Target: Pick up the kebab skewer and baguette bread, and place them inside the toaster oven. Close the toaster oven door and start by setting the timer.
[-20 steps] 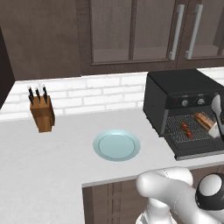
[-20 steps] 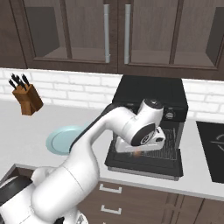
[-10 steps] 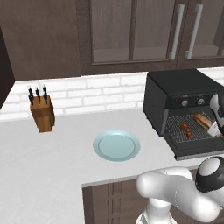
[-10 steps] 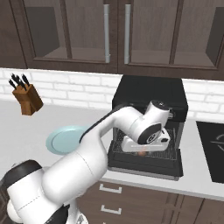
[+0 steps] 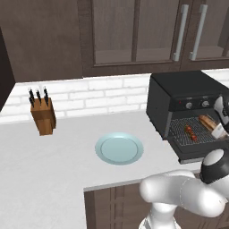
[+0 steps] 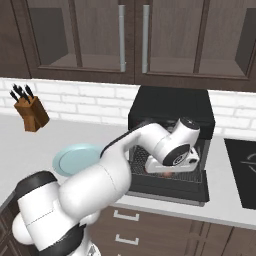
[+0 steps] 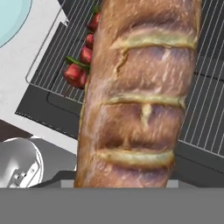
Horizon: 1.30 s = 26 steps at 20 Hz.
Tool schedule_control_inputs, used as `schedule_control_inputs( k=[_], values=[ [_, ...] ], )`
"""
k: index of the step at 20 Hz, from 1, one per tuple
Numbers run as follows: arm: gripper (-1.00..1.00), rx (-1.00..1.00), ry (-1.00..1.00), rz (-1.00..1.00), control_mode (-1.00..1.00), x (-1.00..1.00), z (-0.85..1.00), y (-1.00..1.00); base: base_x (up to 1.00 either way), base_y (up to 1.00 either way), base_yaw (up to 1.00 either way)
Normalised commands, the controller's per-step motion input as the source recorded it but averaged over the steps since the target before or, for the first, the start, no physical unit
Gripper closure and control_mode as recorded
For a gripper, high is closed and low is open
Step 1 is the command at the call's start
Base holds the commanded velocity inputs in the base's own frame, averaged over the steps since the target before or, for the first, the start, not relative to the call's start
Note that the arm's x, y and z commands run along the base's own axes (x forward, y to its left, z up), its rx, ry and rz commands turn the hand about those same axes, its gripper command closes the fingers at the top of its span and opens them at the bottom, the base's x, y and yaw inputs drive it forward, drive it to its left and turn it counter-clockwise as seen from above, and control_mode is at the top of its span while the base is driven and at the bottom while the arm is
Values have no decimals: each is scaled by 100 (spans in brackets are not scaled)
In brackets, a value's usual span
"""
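The black toaster oven (image 5: 179, 87) (image 6: 170, 102) stands on the counter with its toaster oven door (image 5: 201, 153) (image 6: 170, 189) dropped open. On the wire rack (image 7: 210, 109) lies the kebab skewer (image 5: 191, 132) (image 7: 81, 65), red chunks on a thin stick. The baguette bread (image 5: 206, 120) (image 7: 140, 96) hangs just above the rack, to the right of the skewer, with my gripper (image 5: 217, 129) shut on its near end. In the hand view the loaf hides the fingertips. In the right base view my hand covers most of the oven's mouth.
A pale blue plate (image 5: 119, 148) (image 6: 75, 159) (image 7: 8, 17) sits bare on the white counter left of the oven. A wooden knife block (image 5: 42, 115) (image 6: 31, 112) stands at the back left. A black cooktop (image 6: 242, 170) lies right of the oven. Dark cabinets hang overhead.
The arm's elbow has risen slightly in the left base view. The hand and the baguette have shifted slightly over the rack. The skewer has not moved.
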Motion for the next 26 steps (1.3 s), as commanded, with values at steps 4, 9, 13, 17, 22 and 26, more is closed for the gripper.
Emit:
schedule_control_inputs(
  k=[4,9,13,17,22,26],
  values=[
    [100,1,0,0,-100,13,-18,-25,0,0,0],
    [100,0,0,0,-100,28,-10,-2,0,0,0],
    [100,0,0,0,-100,27,-8,0,0,0,0],
    [100,0,0,0,-100,19,-14,0,0,0,0],
    [100,0,0,0,-100,16,-13,0,0,0,0],
    [100,0,0,0,-100,15,-5,0,0,0,0]
  ],
)
